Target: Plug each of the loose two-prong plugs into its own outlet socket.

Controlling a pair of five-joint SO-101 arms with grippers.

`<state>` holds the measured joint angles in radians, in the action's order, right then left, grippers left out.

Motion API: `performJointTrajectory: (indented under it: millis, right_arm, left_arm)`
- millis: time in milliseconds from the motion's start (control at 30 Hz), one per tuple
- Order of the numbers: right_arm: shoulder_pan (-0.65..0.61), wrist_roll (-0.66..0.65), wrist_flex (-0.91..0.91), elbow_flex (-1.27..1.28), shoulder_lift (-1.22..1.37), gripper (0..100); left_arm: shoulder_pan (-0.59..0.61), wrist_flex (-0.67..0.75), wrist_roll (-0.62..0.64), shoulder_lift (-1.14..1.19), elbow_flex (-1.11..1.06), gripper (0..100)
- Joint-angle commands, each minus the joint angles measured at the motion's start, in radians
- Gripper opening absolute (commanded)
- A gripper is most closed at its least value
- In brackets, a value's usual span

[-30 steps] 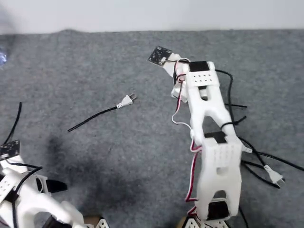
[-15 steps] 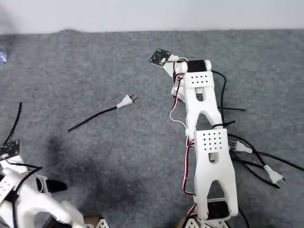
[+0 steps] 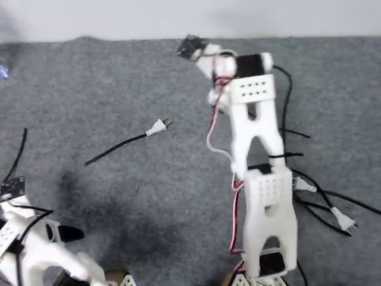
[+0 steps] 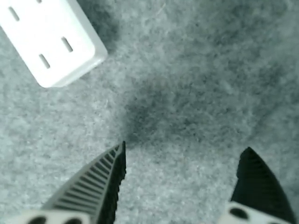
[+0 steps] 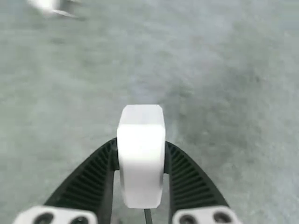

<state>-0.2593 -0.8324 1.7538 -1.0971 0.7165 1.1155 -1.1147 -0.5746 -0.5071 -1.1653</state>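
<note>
My right gripper (image 5: 140,143) is shut on a white plug (image 5: 140,158), its thin cord (image 5: 147,217) trailing back between the fingers. In the high view the right arm (image 3: 255,113) stretches toward the far side of the grey carpet. A loose white plug (image 3: 158,126) on a black cord lies mid-carpet. Two more plugs (image 3: 303,185) (image 3: 344,221) lie beside the right arm's base. My left gripper (image 4: 182,161) is open just above bare carpet, a short way from the white outlet strip (image 4: 46,42). The left arm (image 3: 30,250) sits at the near left corner.
Black cords (image 3: 324,199) tangle on the carpet right of the right arm. One more cord end (image 3: 18,156) lies at the left edge. A pale wall (image 3: 178,18) borders the far side of the carpet.
The right arm has stretched farther toward the back of the carpet, its wrist rising in the high view. The left arm and the mid-carpet plug have stayed put.
</note>
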Motion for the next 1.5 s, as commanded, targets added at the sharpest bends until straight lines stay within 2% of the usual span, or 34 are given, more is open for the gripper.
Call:
performJointTrajectory:
  millis: [0,233,467,767,1167,1367,1467]
  right_arm:
    - [-0.084,0.008,0.048,0.252,-0.295,0.8]
    - [-0.173,0.133,0.047,0.637,-0.567,0.8]
    - [-0.275,0.155,-0.015,1.007,-0.702,0.9]
    - [-0.432,0.103,-0.386,1.478,-0.768,0.9]
    - [-0.469,0.054,-0.591,1.585,-0.75,0.9]
    - [-0.587,0.049,-0.633,1.582,-0.621,0.9]
    - [-0.601,0.052,-0.67,1.574,-0.572,0.9]
  left_arm:
    - [-0.008,0.014,0.009,-0.006,-0.001,36]
    - [-0.008,0.014,0.009,-0.006,-0.001,36]
    - [-0.006,0.014,0.009,-0.006,-0.001,36]
    - [-0.003,0.014,0.009,-0.006,-0.001,36]
    - [-0.002,0.014,0.009,-0.006,-0.013,36]
    - [-0.002,0.014,0.009,-0.006,-0.013,36]
    - [-0.002,0.014,0.009,-0.006,-0.013,36]
